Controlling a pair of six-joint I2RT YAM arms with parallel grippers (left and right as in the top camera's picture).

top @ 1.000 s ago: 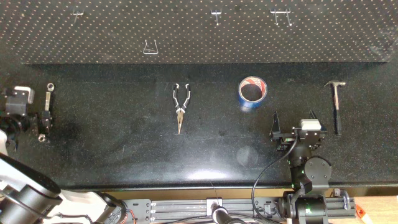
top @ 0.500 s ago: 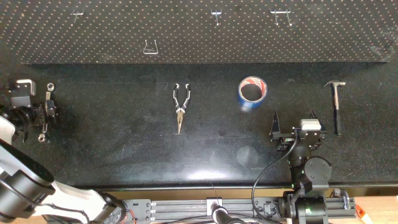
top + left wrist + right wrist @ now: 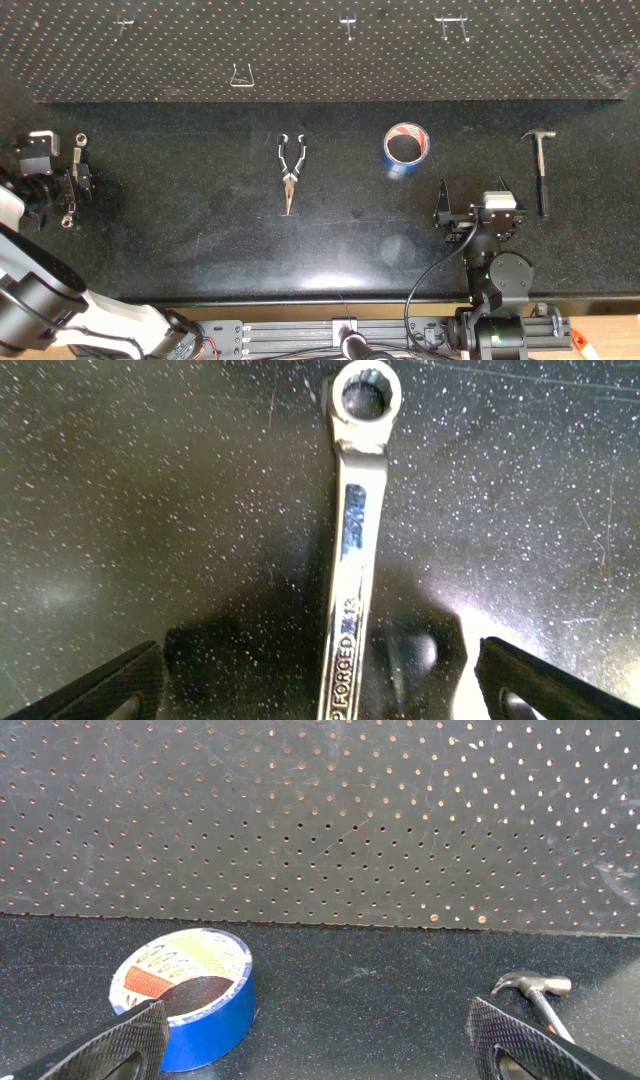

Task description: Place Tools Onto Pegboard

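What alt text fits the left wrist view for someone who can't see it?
A silver wrench lies on the dark speckled table, ring end away from the camera. The left gripper is open, one finger either side of its shaft.

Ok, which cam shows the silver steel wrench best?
Left wrist view: the silver steel wrench lies close up, ring end and shank plain, between the fingers of the open left gripper. Top view shows it small at far left, its middle covered by that gripper.

Black speckled worktop (image 3: 200, 240) — metal rail (image 3: 270, 332) along its front edge.
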